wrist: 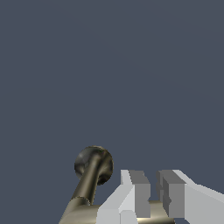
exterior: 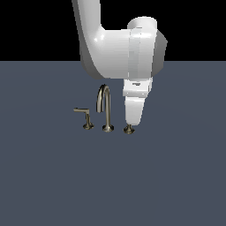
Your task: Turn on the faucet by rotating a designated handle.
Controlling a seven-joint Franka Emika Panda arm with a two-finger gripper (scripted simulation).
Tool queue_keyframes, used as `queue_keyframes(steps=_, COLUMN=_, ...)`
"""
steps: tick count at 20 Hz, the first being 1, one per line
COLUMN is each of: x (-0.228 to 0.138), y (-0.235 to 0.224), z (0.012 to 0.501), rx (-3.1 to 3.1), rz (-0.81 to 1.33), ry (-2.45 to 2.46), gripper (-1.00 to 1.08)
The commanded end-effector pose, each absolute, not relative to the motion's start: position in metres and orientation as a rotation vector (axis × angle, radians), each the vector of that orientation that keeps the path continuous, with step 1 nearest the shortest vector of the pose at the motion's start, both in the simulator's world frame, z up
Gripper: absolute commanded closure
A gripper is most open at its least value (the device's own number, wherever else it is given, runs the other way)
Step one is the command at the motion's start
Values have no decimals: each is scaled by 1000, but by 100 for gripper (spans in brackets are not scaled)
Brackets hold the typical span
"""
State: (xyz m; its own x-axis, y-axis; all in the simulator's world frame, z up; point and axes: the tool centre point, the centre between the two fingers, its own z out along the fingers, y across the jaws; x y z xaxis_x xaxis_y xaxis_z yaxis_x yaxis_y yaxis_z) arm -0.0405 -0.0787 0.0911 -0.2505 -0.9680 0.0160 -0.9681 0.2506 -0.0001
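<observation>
Gripper (wrist: 154, 199) pointed straight down over the handle (exterior: 128, 129), fingers (wrist: 136, 194) set narrowly apart with the brass lever arm running between or just under them; whether they actually pinched it could not be told. Wrist view showed that gap and the handle's arm (wrist: 87, 183) with its flared round base seen from above. Exterior view hid all that: white hand covered the lever, only the flared foot of the post showed at the gripper tip.

Handle stood on the dark grey floor (exterior: 176, 176) at the exterior view's right end of the faucet (exterior: 105, 108), just beside the arched gooseneck spout. Twin handle (exterior: 86, 118) stood on the spout's other side, its thin arm pointing to the exterior view's left. All three pieces brass-coloured, shiny, in one row, bases apart.
</observation>
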Motion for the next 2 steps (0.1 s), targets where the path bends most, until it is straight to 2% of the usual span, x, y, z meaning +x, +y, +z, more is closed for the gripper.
queue_keyframes(steps=1, x=-29, y=-27, z=91, rx=2005, rz=1, ry=-2418, gripper=108)
queue_keyframes(steps=2, x=-29, y=-27, z=91, rx=2005, rz=1, ry=-2418, gripper=108)
